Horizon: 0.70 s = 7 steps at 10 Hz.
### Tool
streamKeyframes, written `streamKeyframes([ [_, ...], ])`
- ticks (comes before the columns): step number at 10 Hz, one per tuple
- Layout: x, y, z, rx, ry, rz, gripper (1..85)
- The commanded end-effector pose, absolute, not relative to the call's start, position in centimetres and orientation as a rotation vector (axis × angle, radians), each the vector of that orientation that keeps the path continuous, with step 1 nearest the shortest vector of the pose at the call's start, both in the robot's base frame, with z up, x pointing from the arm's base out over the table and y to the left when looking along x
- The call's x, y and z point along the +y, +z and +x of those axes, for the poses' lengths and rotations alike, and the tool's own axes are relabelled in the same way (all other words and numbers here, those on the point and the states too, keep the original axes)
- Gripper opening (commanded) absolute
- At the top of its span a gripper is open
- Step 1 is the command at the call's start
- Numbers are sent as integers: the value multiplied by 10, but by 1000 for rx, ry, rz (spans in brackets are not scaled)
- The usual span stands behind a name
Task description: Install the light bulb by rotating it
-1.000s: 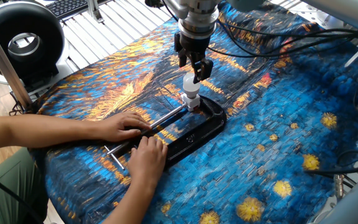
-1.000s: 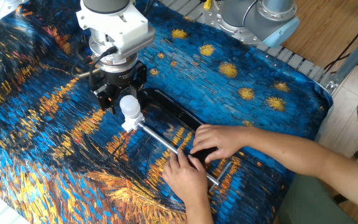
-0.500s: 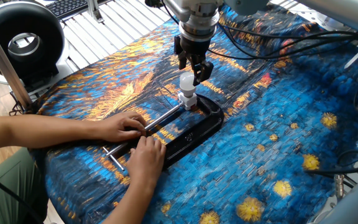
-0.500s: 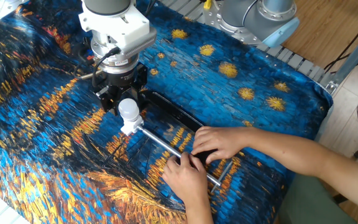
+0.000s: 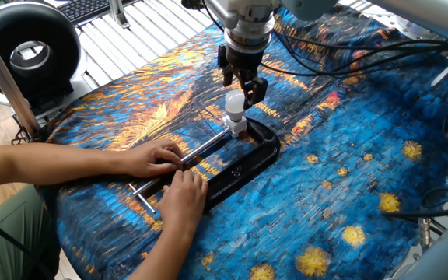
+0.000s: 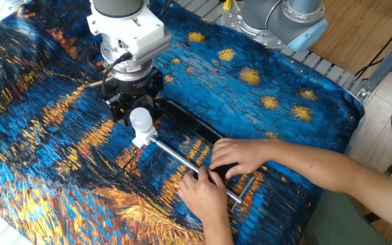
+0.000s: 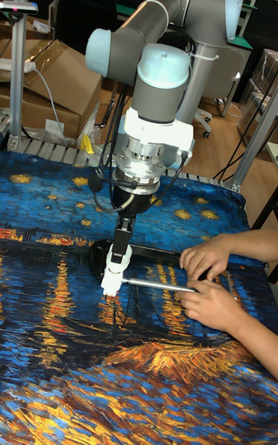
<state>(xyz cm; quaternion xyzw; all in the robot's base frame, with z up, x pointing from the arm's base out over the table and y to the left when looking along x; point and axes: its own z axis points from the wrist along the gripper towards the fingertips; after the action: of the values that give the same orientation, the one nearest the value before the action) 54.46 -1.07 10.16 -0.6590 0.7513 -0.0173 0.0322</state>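
Two hands [image 5: 166,175] pin the clamp [image 5: 239,163] down near the middle of the tabletop [image 5: 348,179], and the bulb [image 5: 234,104] stands upright on the white socket [image 5: 237,124] at the clamp's far end. From this side the gripper [image 5: 239,87] hangs right over the globe, fingers straddling its top; whether the pads actually touch glass I cannot tell.

Switch to the other fixed view: gripper [image 6: 136,109] low over the bulb [image 6: 140,120], dark fingers [image 6: 118,107] standing either side of and behind the globe, jaws looking wide open around it. The socket [image 6: 143,138] sits at the end of the clamp's steel screw [image 6: 182,156], and the person's hands [image 6: 216,173] hold that screw steady toward the near edge.

Tall view now: the gripper [image 7: 121,240] points straight down, the bulb [image 7: 117,256] mostly masked by the fingers, socket [image 7: 110,281] peeking out below.

My read: this is the screwing-in step, bulb seated in the socket mouth and ready to turn. Next move calls for a firm but gentle pinch on the globe, then a wrist rotation kept dead vertical so the thread doesn't cross.

Against a second ago, the bulb sits a touch lower on the socket and the gripper has come down with it; over the last half second almost nothing shifts. The hands have barely moved.
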Motion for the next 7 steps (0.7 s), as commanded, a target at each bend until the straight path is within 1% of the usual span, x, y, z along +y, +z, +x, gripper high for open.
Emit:
streamKeyframes([
  [1,-5,102,545,2311,-25,-2008,733],
  [4,1,102,547,2279,-11,-2015,670],
  [7,4,101,549,2266,-4,-2018,627],
])
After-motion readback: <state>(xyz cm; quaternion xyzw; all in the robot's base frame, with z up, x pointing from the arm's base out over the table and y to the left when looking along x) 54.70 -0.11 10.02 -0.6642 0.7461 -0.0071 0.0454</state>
